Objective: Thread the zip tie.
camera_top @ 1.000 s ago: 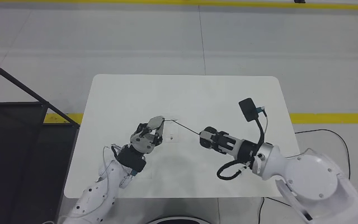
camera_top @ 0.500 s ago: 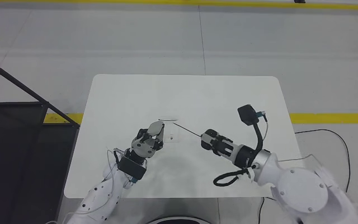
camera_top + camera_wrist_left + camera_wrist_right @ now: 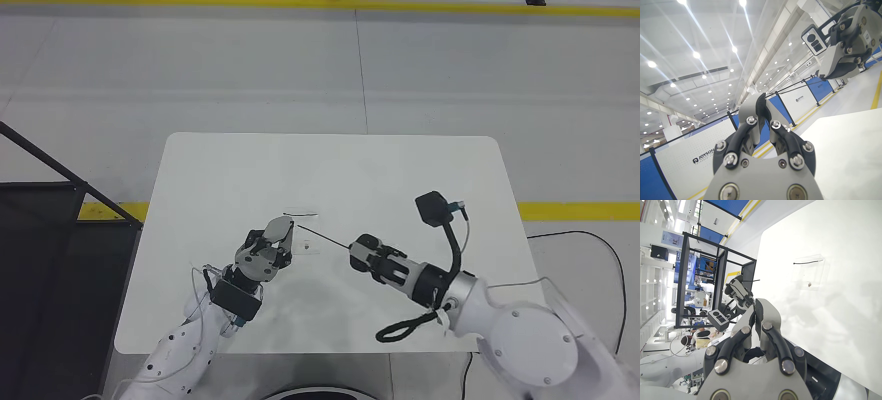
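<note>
Your zip tie (image 3: 322, 236) hangs above the tabletop (image 3: 420, 170), held out by the right arm towards the left. The left fingers (image 3: 749, 108) are pinched together just short of one end and the right fingers (image 3: 770, 311) are clamped on the other. I'd judge this one-ended hold is meant to bring the strap's free end to the left fingers for threading. Its long axis runs straight from the right arm towards the left, slanting across the tabletop's middle, with the head seemingly at the left end.

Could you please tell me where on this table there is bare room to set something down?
The far strip of the table, beyond the clear stand, is bare, as is its far right corner. The middle is crowded: the right pincer holds the zip tie there, close to the left pincer.
</note>
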